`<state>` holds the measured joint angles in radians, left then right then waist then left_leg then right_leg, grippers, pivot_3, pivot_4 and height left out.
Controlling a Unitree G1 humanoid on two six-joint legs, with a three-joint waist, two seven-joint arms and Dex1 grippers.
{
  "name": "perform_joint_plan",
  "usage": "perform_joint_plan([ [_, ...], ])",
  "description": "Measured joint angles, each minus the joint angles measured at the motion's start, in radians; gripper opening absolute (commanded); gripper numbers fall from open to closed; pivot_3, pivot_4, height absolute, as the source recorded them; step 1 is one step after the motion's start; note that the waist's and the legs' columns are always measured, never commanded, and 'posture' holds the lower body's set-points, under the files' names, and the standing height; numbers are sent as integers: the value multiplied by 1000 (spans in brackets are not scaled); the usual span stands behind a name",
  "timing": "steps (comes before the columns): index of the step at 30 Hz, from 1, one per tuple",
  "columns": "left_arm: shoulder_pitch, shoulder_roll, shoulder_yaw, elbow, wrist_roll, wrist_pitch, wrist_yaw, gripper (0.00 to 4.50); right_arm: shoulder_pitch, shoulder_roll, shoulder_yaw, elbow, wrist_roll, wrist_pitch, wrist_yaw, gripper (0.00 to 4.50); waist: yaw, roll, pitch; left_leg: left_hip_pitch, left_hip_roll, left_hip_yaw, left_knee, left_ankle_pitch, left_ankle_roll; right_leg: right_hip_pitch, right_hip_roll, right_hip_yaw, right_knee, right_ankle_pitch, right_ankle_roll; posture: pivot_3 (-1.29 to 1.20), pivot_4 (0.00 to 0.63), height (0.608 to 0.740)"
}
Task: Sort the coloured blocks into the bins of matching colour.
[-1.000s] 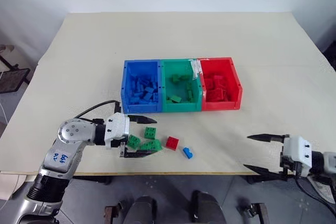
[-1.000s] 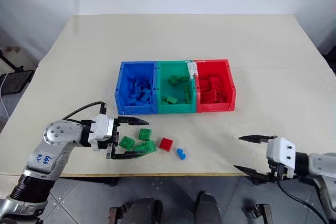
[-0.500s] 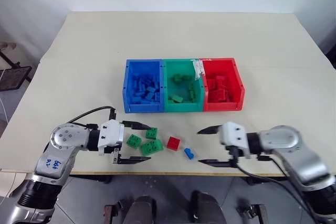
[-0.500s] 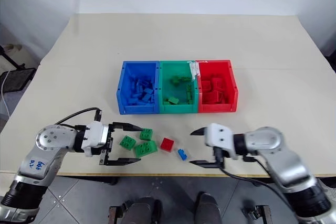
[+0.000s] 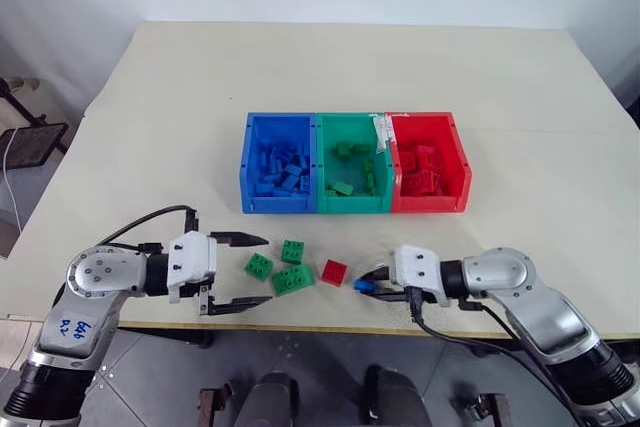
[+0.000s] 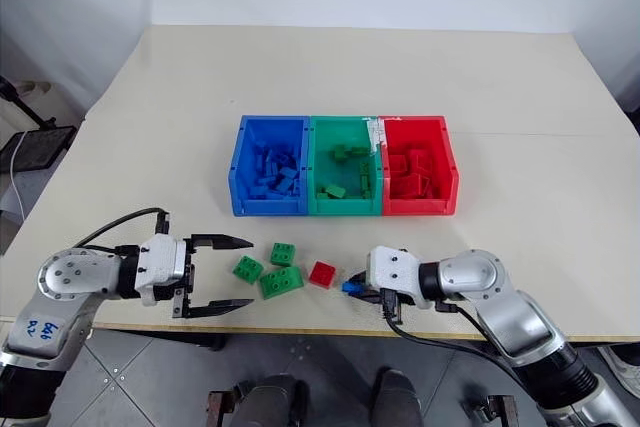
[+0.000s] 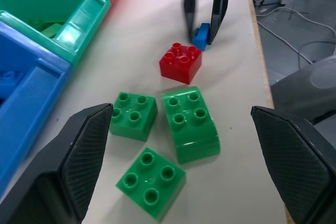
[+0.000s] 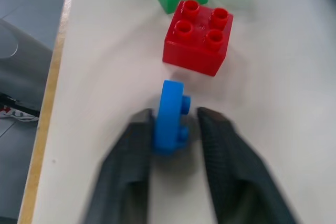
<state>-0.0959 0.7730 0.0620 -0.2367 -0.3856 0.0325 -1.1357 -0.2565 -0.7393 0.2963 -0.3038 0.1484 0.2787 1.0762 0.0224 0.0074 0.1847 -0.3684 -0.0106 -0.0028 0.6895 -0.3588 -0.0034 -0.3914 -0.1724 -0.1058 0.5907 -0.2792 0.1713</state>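
Note:
Near the table's front edge lie three green blocks [image 5: 259,266], [image 5: 292,251], [image 5: 292,278], a red block [image 5: 334,271] and a small blue block [image 5: 362,286]. My right gripper [image 5: 370,283] reaches in from the right, shut on the blue block [image 8: 170,116], which stands on edge on the table between its fingers [image 8: 134,145]. Left of the green blocks, my left gripper [image 5: 266,269] stands wide open and level, holding nothing. Behind them sit the joined bins, blue [image 5: 280,204], green [image 5: 355,205] and red [image 5: 430,204], each holding several blocks of its own colour.
The table's front edge [image 5: 300,325] runs just below the loose blocks and both grippers. A white tag [image 5: 381,130] hangs on the rim between the green and red bins. Bare tabletop [image 5: 340,67] stretches behind and beside the bins.
My right arm swung in from the far right to the blue block and its gripper shut on it. My left gripper drew back leftward off the green blocks, still open.

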Motion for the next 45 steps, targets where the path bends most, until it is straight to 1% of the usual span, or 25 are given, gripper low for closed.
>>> perform_joint_plan([
  [3,12,-8,18,-13,-5,14,33,4500,-3,6,-25,20,25,-4,2,340,0,0,0,0,0,0,0,0,0,0,0,0,0,0,0,0,150,740],
  [5,50,-11,62,-33,-22,36,67,4500,-44,33,-61,28,90,10,15,340,-4,0,0,0,1,0,0,0,0,0,1,0,0,0,0,0,150,740],
  [8,125,-13,114,-71,-26,48,96,4500,-164,114,-105,10,197,115,-11,340,-24,0,0,0,5,0,0,-1,-3,-1,5,0,0,1,-2,0,150,740],
  [10,168,-36,137,-92,-33,58,130,4500,-260,173,-108,11,231,189,-51,340,-27,0,0,1,6,0,0,-1,-3,-1,6,0,1,1,-3,0,150,740],
  [13,244,-93,210,-128,-39,58,211,4500,-436,334,-65,118,193,259,-165,340,-40,0,0,0,7,0,0,-2,-4,-3,6,0,2,1,-3,0,150,740],
  [16,343,-127,287,-190,-41,66,280,4500,-589,491,-16,292,125,243,-262,340,-51,0,0,0,6,0,-1,-2,-4,-4,6,0,4,1,-3,0,150,740],
  [19,417,-149,307,-216,-41,68,310,4500,-690,565,11,454,52,186,-324,340,-49,-1,0,0,6,-3,-1,-3,-5,-3,6,-1,4,1,-3,0,150,740],
  [21,432,-156,314,-219,-39,69,326,4500,-743,590,15,574,5,139,-354,1090,-49,-1,0,0,6,-2,-1,-3,-5,-3,6,-1,4,1,-3,0,150,740],
  [23,430,-156,314,-219,-38,69,333,4500,-751,591,13,625,-19,101,-360,1734,-49,-1,-1,0,6,-2,-1,-3,-5,-3,6,-1,4,1,-3,0,150,740],
  [25,415,-147,313,-218,-38,70,334,4500,-740,583,12,633,-30,81,-350,2336,-52,-1,0,0,6,-1,-1,-3,-5,-4,6,-1,4,1,-3,0,150,740],
  [28,382,-130,309,-217,-38,76,331,4500,-711,546,6,604,-28,63,-310,3397,-55,-1,0,0,6,0,-2,-2,-5,-4,6,-1,4,1,-3,0,150,740],
  [30,357,-123,298,-204,-40,81,320,4500,-648,507,-24,541,14,14,-238,4037,-50,-1,0,0,6,0,-2,-2,-5,-4,6,-1,3,1,-3,0,150,740],
  [31,338,-117,291,-183,-43,90,312,4500,-592,471,-47,482,61,-26,-169,4399,-46,-1,0,0,6,0,-2,-3,-5,-4,6,-1,2,1,-3,0,150,740],
  [33,315,-97,292,-139,-47,102,294,4500,-485,382,-92,373,145,-83,-37,4456,-46,-1,0,0,6,1,-2,-3,-4,-3,6,-2,1,1,-3,0,150,740],
  [35,288,-82,288,-108,-48,104,275,4500,-413,316,-134,312,186,-100,24,4456,-49,-1,0,1,6,2,-2,-3,-4,-3,6,-2,1,1,-3,0,150,740],
  [36,273,-73,289,-91,-48,101,258,4500,-369,276,-151,275,199,-106,50,4456,-49,-1,0,1,7,2,-2,-3,-4,-3,6,-2,1,1,-3,0,150,740],
  [39,233,1,291,-6,-51,99,182,4500,-192,142,-235,177,244,-122,122,4456,-46,-1,0,1,7,3,-3,-3,-4,-3,6,-2,1,1,-3,0,150,740],
  [41,198,39,291,66,-50,93,132,4500,-81,89,-302,122,272,-143,145,4456,-45,-1,0,1,7,4,-3,-3,-4,-3,6,-1,0,1,-3,0,150,740],
  [45,121,72,266,179,-37,26,44,4500,151,-25,-446,61,349,-163,228,4456,-36,-1,0,2,7,6,-3,-3,-3,-3,6,-1,0,1,-3,0,150,740],
])
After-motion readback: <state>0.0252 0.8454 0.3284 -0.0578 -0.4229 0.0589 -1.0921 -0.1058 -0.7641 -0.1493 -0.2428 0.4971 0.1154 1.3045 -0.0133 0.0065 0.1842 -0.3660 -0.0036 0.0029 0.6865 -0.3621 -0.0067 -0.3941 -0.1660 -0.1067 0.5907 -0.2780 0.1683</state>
